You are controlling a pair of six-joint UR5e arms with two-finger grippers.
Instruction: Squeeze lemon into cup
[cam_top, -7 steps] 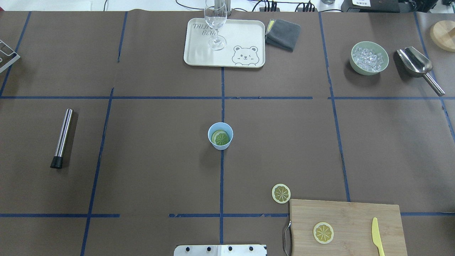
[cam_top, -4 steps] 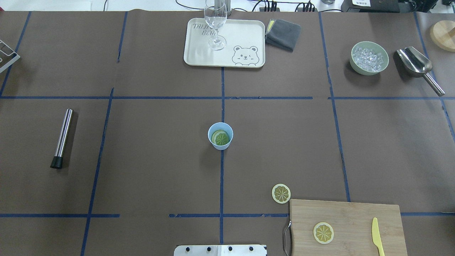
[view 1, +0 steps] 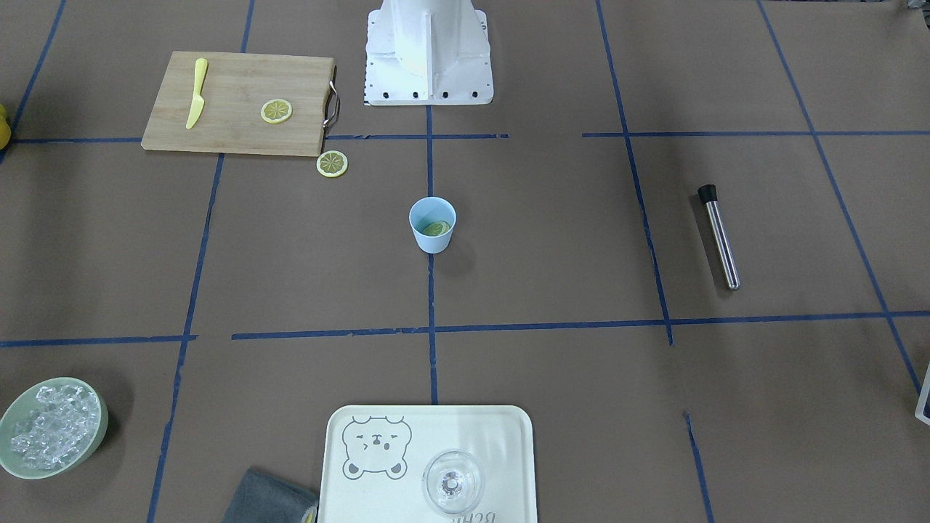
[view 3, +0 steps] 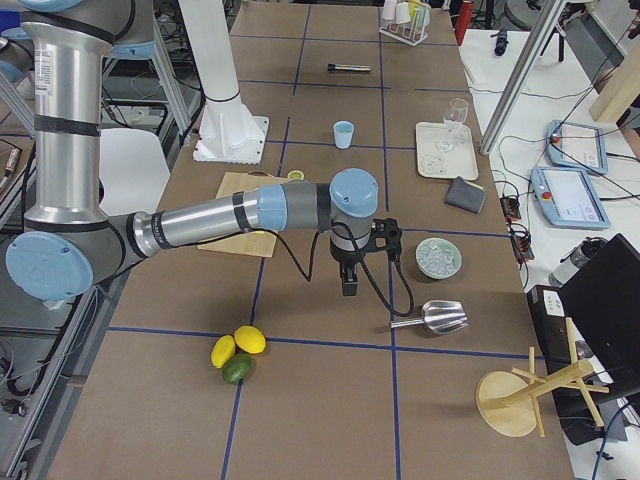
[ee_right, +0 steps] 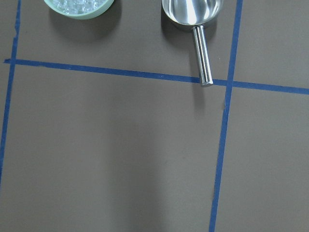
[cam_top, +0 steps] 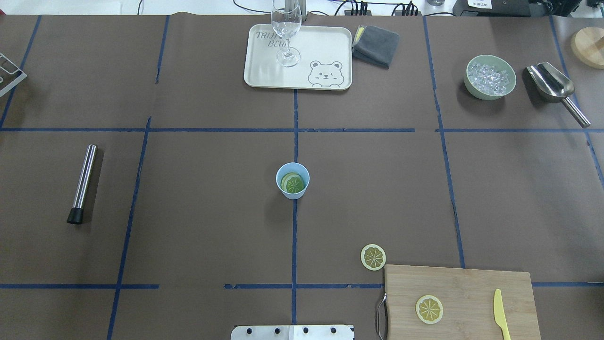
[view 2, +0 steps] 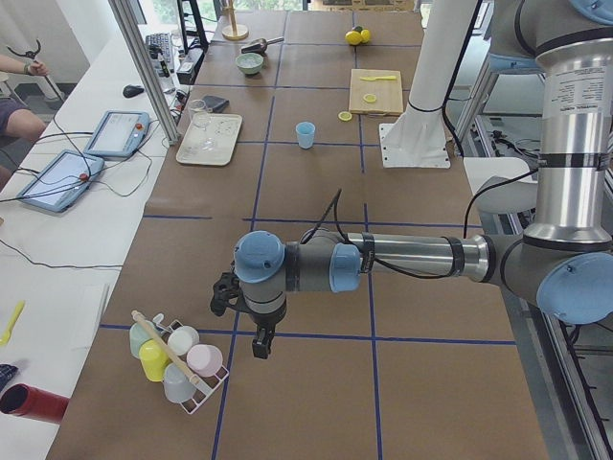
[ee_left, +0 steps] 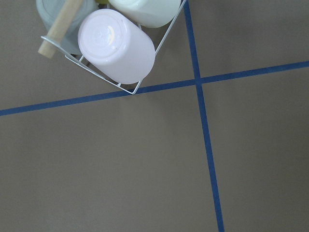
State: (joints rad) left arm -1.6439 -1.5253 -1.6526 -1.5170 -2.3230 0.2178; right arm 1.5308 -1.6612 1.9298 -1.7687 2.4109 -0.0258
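The light-blue cup point(cam_top: 293, 195) stands at the table's middle, also in the front-facing view point(view 1: 432, 242). A lemon slice point(cam_top: 293, 184) lies inside it. A second lemon slice point(cam_top: 373, 257) lies on the table by the cutting board's corner, a third point(cam_top: 429, 309) on the board. Neither gripper shows in the overhead or front-facing views. My left gripper point(view 2: 260, 343) hangs far off beside a cup rack in the exterior left view. My right gripper point(view 3: 348, 284) hangs near the ice bowl in the exterior right view. I cannot tell whether either is open or shut.
A wooden cutting board point(cam_top: 472, 288) holds a yellow knife point(cam_top: 500, 314). A tray point(cam_top: 321, 47) with a clear glass point(cam_top: 286, 33), a grey cloth point(cam_top: 376, 45), a green bowl of ice point(cam_top: 490, 78), a steel scoop point(cam_top: 554, 87) and a steel muddler point(cam_top: 83, 183) lie around. A rack of cups point(view 2: 177, 359) stands by the left gripper.
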